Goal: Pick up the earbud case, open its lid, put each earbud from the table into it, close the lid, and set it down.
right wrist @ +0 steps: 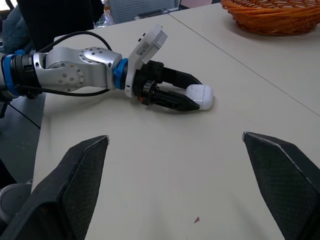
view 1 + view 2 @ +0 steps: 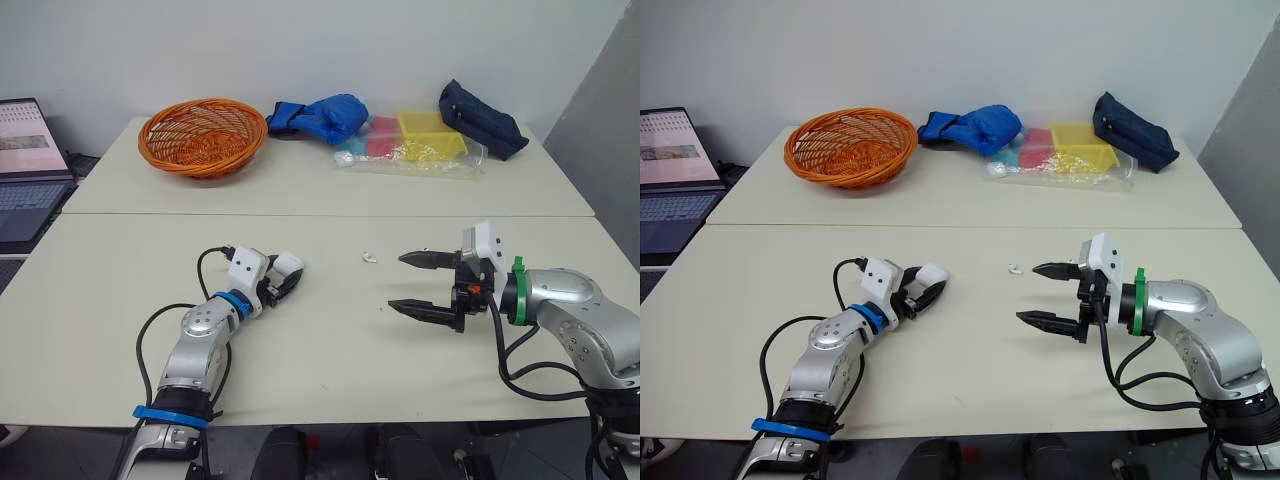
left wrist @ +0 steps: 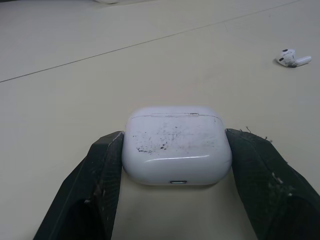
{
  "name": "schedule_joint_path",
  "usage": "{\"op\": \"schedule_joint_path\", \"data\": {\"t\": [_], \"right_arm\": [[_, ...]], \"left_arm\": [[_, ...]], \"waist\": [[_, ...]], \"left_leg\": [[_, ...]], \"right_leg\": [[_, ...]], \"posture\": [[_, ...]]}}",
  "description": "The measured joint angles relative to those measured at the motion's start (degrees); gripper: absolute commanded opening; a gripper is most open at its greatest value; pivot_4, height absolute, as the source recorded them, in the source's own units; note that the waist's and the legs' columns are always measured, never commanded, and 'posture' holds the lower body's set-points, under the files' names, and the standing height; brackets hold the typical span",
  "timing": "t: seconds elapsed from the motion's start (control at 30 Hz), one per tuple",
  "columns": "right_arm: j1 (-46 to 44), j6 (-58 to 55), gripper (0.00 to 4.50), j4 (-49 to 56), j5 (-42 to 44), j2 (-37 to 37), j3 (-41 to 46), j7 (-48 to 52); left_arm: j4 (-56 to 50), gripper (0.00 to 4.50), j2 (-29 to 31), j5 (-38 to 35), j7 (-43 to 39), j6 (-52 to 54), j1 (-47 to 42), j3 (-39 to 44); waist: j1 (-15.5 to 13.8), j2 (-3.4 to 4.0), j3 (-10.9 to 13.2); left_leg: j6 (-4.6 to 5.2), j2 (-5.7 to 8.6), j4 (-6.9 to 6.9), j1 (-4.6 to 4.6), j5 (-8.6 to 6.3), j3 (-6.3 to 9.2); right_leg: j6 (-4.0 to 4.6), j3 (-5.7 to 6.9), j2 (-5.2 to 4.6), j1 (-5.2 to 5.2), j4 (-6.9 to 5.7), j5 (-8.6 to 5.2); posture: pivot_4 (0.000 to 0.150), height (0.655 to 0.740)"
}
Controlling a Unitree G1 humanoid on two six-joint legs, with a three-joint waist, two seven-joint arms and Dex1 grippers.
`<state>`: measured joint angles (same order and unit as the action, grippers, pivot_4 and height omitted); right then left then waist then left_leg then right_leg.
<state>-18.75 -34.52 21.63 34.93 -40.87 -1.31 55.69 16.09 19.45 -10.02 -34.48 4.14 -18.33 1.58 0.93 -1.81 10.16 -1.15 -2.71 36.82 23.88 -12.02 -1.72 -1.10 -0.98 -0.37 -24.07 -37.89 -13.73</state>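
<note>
Left hand (image 2: 287, 277) clamped on a smooth, rounded white earbud case (image 3: 176, 145) flecked with dark scuffs, down at the matte beige desk (image 2: 330, 370), small glossy white earbud (image 2: 368, 257) lying loose between the hands, right hand (image 2: 398, 282) of black cross-hatched rubber spread wide, holding nothing

Ahead of me the far bench (image 2: 300, 190) carries an orange basket (image 2: 203, 137), a blue bag (image 2: 320, 118), a pink box (image 2: 383, 136), a yellow box (image 2: 431, 134) and a navy pouch (image 2: 482, 119). An open laptop (image 2: 28, 170) sits at my left.

l jaws tight, r jaws wide
</note>
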Motion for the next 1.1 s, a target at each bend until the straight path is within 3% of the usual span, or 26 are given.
{"op": "schedule_joint_path", "data": {"t": [0.17, 0.33, 0.47, 0.67, 1.1], "right_arm": [[-0.1, -0.2, 4.50, -0.1, -0.2, 0.0, 0.1, -1.1], [-7.5, -9.2, 4.50, -3.2, 1.5, 1.1, 0.5, -6.6], [-12.9, -18.3, 4.50, -4.3, 7.1, 4.6, 2.2, -10.4], [-19.4, -31.3, 4.50, -9.8, 15.9, 8.1, 5.9, -15.1], [-22.0, -38.0, 4.50, -10.5, 20.4, 13.4, 6.9, -21.1]], "left_arm": [[1.2, 2.81, 2.4, 0.8, -2.6, -1.3, -1.6, -0.7], [2.7, 2.81, 11.3, 5.0, -16.4, -22.2, -15.4, -5.8], [5.7, 2.81, 9.4, 5.4, -21.7, -39.1, -21.6, -9.2], [14.4, 2.81, 5.5, 6.0, -22.7, -58.2, -25.6, -11.7], [22.3, 2.81, 5.1, 4.8, -23.2, -71.3, -29.8, -15.1]], "waist": [[0.0, -0.03, 0.0], [-0.6, -0.15, 0.1], [-0.6, -0.04, 0.0], [-0.8, -0.04, 0.0], [-0.6, -0.03, 0.0]], "left_leg": [[0.00, -0.02, 0.00, 0.02, 0.00, 0.01], [0.00, -0.04, 0.06, 0.11, 0.00, -0.05], [0.04, 0.01, -0.03, 0.13, -0.04, -0.17], [0.06, 0.00, 0.07, 0.61, -0.05, 0.03], [0.07, -0.03, 0.15, 0.55, -0.04, 0.03]], "right_leg": [[0.00, 0.01, 0.05, -0.02, 0.00, 0.00], [0.18, -0.02, 0.05, -0.06, 0.02, -0.02], [0.21, -0.10, -0.11, -0.04, 0.17, 0.13], [0.20, 0.09, 0.02, -0.39, 0.12, 0.15], [-0.10, 0.06, 0.10, -0.36, -0.03, 0.01]], "posture": [[0.150, 0.7400], [0.150, 0.7400], [0.150, 0.7400], [0.150, 0.7400], [0.150, 0.7400]]}}
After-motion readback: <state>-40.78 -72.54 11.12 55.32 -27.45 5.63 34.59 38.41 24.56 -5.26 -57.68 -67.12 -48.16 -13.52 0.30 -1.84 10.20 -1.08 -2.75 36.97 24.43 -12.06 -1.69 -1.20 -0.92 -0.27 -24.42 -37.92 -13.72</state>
